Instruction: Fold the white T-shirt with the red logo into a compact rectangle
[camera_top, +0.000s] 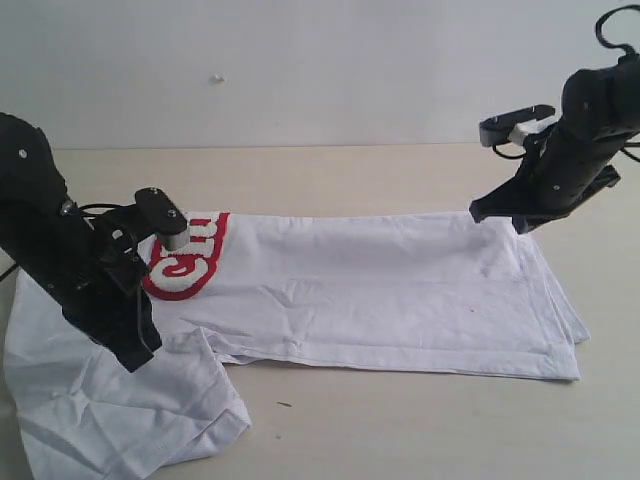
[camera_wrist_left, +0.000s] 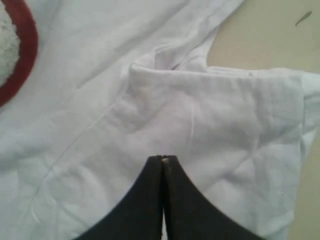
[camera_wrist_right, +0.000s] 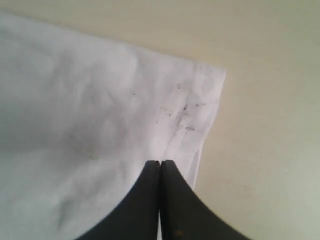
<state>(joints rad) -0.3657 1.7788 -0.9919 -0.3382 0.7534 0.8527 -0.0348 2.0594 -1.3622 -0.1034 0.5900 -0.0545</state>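
The white T-shirt (camera_top: 380, 290) lies flat on the table, its body folded lengthwise into a long band. The red logo (camera_top: 190, 262) shows at the band's left end, partly hidden by my left arm; its red edge also appears in the left wrist view (camera_wrist_left: 27, 55). One sleeve (camera_top: 130, 410) spreads out at the front left. My left gripper (camera_top: 135, 362) is shut with nothing between its fingers, tips over the sleeve seam (camera_wrist_left: 163, 157). My right gripper (camera_top: 478, 214) is also shut and empty, over the shirt's far right hem corner (camera_wrist_right: 160, 161).
The bare beige table (camera_top: 400, 430) runs along the front and behind the shirt, up to a pale wall (camera_top: 300, 70). The hem (camera_wrist_right: 195, 110) has small dark specks. A tiny dark fleck (camera_top: 284, 404) lies on the table near the sleeve.
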